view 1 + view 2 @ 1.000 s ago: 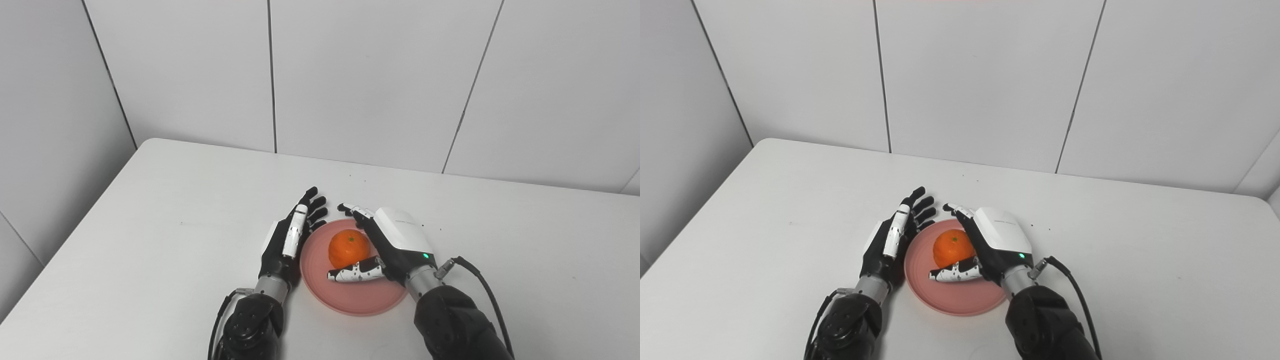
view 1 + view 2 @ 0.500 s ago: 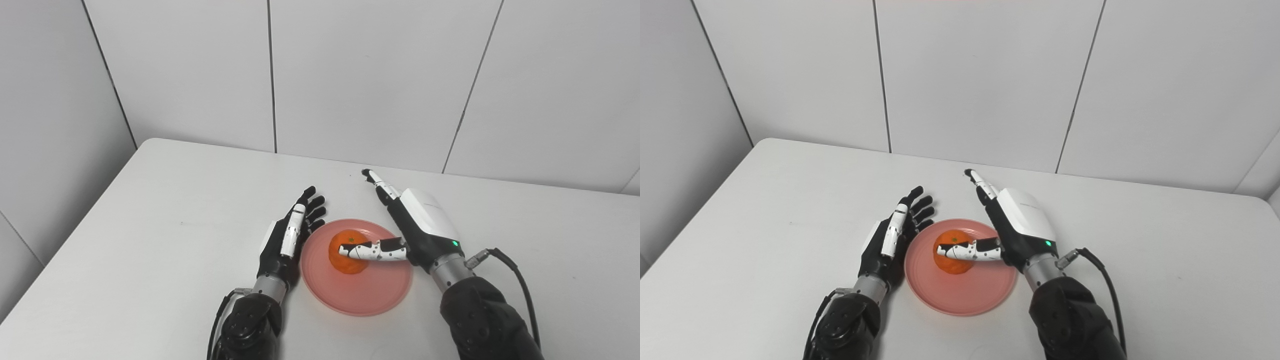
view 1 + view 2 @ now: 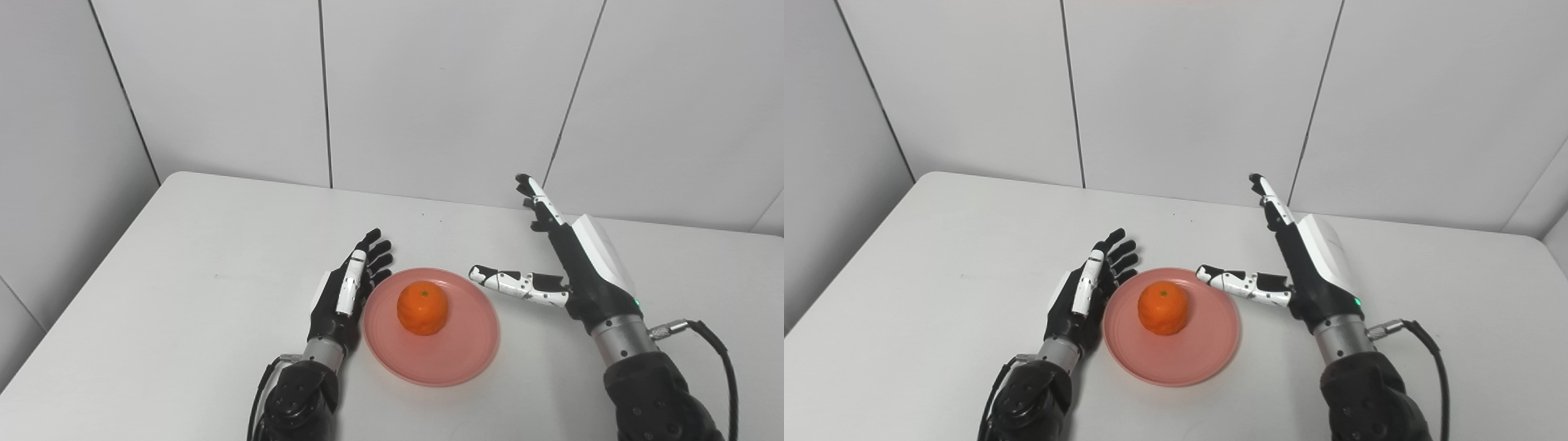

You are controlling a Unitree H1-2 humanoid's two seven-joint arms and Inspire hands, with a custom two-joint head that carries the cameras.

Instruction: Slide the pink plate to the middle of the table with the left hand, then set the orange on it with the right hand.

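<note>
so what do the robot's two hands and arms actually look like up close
Both arms are bulky black forearms ending in silver metal wrist collars. The left hand is black, with one white finger segment. The right hand is black with a white back plate, a white black-dotted thumb and a small green light near the wrist. A black cable plugs in at the right wrist; thinner wiring loops beside the left.

Left hand (image 3: 343, 297) palm: turned toward the pink plate (image 3: 465, 352), hidden.
Both forearms: cut off by bottom edge.
Worktop (image 3: 184, 275) near edge: out of frame.
</note>
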